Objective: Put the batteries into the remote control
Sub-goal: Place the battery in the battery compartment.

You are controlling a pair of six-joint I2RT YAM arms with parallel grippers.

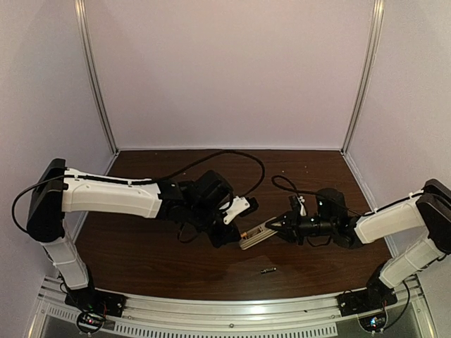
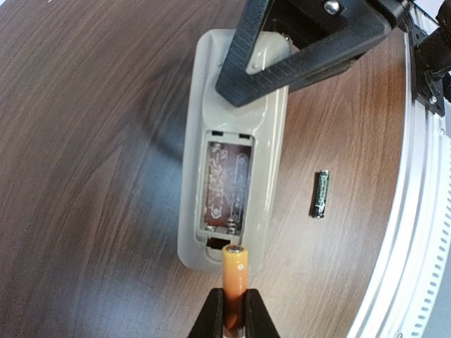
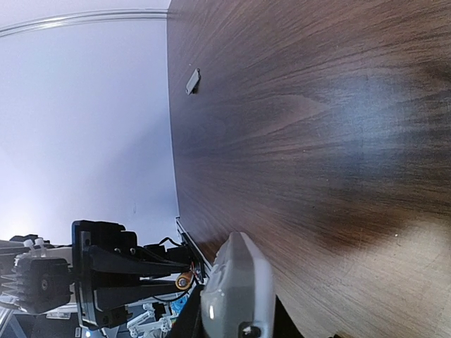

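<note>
Writing on dark battery: greenish print along its side, too small to read.
Writing on remote control: none legible. The plain grey-beige back faces up, and the marks inside the open compartment are blurred.
Left claw: nearly closed, pinching the orange battery by its lower part.
Orange battery position: juts forward from the left claw's fingertips with its metal tip at the compartment's near end. Contact cannot be told.
Right claw: clamped across the remote's far end, one finger lying on its back.
Dark battery position: on the table, ahead and right of the left claw, near the remote but apart from it.
Hidden: the remote's front, its far end under the right claw's finger, and the orange battery's base.
Unclear: a small flat grey piece lies well ahead of the right claw, too small to identify.
</note>
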